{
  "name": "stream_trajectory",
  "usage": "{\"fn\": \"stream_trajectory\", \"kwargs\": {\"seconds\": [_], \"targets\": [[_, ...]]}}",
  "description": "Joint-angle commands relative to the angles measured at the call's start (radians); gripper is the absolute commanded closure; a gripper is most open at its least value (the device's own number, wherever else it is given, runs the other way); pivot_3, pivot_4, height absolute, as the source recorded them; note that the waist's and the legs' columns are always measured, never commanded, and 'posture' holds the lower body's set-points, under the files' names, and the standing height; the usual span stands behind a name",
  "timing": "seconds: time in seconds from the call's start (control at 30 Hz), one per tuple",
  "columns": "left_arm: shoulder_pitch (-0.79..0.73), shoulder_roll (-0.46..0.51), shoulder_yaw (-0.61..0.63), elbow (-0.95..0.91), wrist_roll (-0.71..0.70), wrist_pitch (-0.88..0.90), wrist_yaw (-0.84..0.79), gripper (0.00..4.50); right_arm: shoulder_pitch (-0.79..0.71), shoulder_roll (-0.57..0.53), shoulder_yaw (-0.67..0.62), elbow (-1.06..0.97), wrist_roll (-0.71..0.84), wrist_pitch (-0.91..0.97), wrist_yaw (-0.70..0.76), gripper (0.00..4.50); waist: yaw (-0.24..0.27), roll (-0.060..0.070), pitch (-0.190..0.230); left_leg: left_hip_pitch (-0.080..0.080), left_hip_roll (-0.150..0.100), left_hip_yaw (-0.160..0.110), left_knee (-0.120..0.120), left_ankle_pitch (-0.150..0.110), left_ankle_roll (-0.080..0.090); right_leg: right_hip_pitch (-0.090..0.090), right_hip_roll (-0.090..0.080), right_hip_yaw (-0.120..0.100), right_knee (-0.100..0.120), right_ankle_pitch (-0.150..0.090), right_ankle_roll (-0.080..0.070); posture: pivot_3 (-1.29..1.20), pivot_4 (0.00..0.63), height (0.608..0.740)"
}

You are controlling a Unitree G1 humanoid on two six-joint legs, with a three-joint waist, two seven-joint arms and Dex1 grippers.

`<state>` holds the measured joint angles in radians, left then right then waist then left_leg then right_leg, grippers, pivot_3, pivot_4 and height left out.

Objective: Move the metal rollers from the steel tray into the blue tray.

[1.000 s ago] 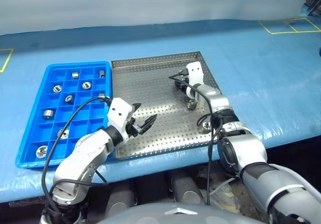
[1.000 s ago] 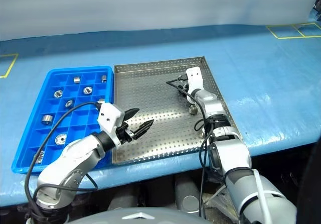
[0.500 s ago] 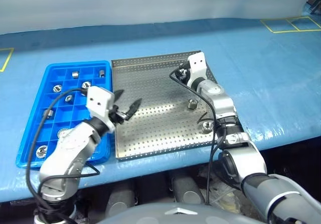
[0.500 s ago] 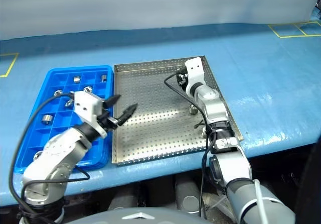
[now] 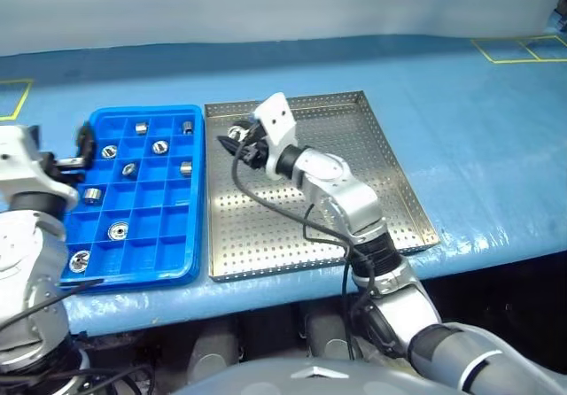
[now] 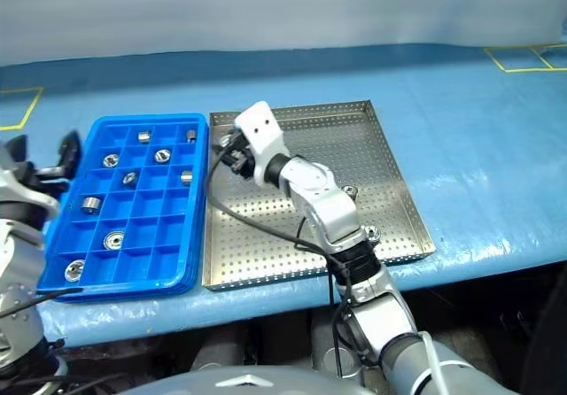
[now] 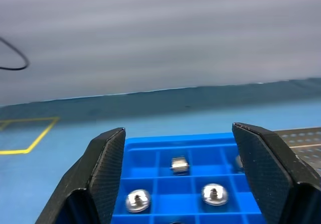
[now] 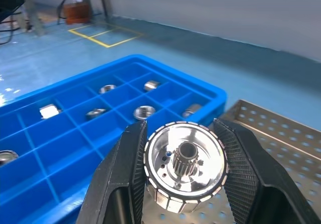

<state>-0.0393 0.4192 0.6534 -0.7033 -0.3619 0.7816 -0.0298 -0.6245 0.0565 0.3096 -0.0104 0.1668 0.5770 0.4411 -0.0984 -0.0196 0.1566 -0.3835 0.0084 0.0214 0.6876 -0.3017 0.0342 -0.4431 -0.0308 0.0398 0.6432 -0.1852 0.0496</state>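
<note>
My right gripper (image 8: 179,128) is shut on a shiny metal roller (image 8: 184,166) with a toothed hub. It hangs over the far left corner of the steel tray (image 5: 372,160), right beside the blue tray (image 5: 197,236). Several rollers lie in the blue tray's compartments, such as one (image 5: 116,231) near the front. Two more rollers (image 6: 351,191) (image 6: 370,232) rest on the steel tray's right side. My left gripper (image 5: 81,147) is open and holds nothing, raised at the blue tray's outer left edge; its fingers (image 7: 105,163) frame the tray's far compartments.
Both trays lie on a blue tabletop sheet (image 5: 461,120) with yellow taped squares (image 5: 518,50) at the far right and far left. A black cable (image 5: 266,205) trails from the right wrist over the steel tray. The table's front edge runs just below the trays.
My right gripper swung left across the steel tray to its far left corner, carrying the roller. My left arm swung off the steel tray to the blue tray's left edge, still open.
</note>
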Motion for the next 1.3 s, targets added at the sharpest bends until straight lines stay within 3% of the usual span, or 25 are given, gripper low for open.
{"fn": "stream_trajectory", "kwargs": {"seconds": [0.03,0.2,0.43,0.77,1.3], "targets": [[0.022,0.040,0.067,-0.008,0.081,0.073,0.078,0.80,-0.025,0.041,0.031,0.031,0.002,-0.035,0.018,2.75,0.008,-0.001,0.000,0.000,0.000,0.000,-0.001,0.000,-0.001,0.000,0.000,0.000,0.000,0.000,-0.001,-0.04,0.150,0.740],[0.071,0.028,0.103,-0.002,0.146,0.169,0.129,0.80,-0.078,0.097,0.046,0.160,-0.002,-0.105,0.051,2.75,0.027,-0.003,-0.002,0.000,0.000,-0.001,-0.003,0.002,-0.003,-0.001,0.000,-0.002,0.000,0.000,-0.002,-0.01,0.150,0.740],[0.197,0.004,0.028,-0.044,0.167,0.263,0.081,0.80,-0.155,0.152,0.124,0.396,-0.042,-0.233,0.149,2.75,0.039,-0.006,-0.003,0.001,0.000,-0.003,-0.005,0.004,-0.008,0.000,-0.003,-0.008,0.000,-0.002,-0.006,0.04,0.150,0.740],[0.279,-0.050,-0.006,-0.091,0.173,0.252,0.029,0.80,-0.264,0.230,0.135,0.636,-0.072,-0.415,0.195,2.75,0.064,-0.006,-0.003,0.001,0.001,-0.015,-0.007,0.006,-0.011,0.002,-0.008,-0.019,0.001,-0.003,-0.013,0.10,0.150,0.740],[0.369,-0.158,-0.047,-0.231,0.160,0.235,-0.021,0.80,-0.467,0.366,0.091,0.939,-0.060,-0.604,0.223,2.75,0.113,-0.004,-0.002,0.003,0.003,-0.028,-0.009,0.011,-0.019,0.010,0.001,-0.031,0.000,-0.003,-0.021,0.24,0.150,0.740]]}}
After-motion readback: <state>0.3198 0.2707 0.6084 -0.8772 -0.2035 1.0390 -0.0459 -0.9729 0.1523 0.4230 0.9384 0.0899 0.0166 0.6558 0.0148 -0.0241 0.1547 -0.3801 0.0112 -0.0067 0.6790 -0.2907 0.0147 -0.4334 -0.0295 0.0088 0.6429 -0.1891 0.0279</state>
